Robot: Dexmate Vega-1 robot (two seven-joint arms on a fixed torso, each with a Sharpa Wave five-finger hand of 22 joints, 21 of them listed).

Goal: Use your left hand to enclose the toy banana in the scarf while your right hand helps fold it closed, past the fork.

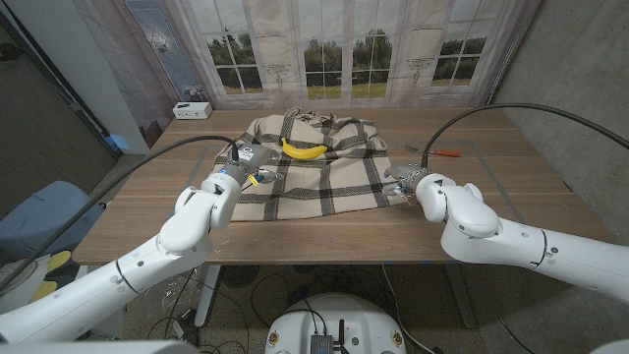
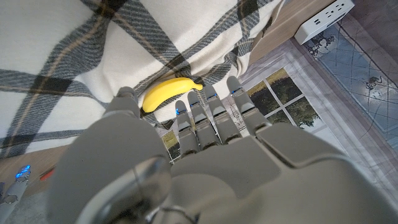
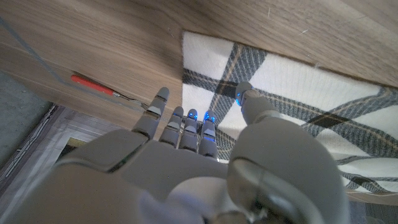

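Head view: toy banana point(image 1: 304, 149) lies bare on the far part of the scarf point(image 1: 314, 177), spread on the table point(image 1: 462, 211). Left hand point(image 1: 244, 169) over the left edge, right hand point(image 1: 405, 183) at the right corner, fingers point(image 3: 186, 127) apart, holding nothing: staged to fold. Fork point(image 1: 442, 151) beyond.

A wooden table point(image 1: 324, 221) stands before a curtain-like backdrop point(image 1: 344, 49) printed with paned windows looking onto trees and a pale sky. A white power strip point(image 1: 192, 110) sits at the tabletop's far left corner. To the right rises a plain grey wall point(image 1: 580, 69); to the left a dark grey panel point(image 1: 49, 118). A blue chair point(image 1: 39, 221) stands off the left edge. Cables point(image 1: 265, 290) lie on the floor beneath. The light is even and soft
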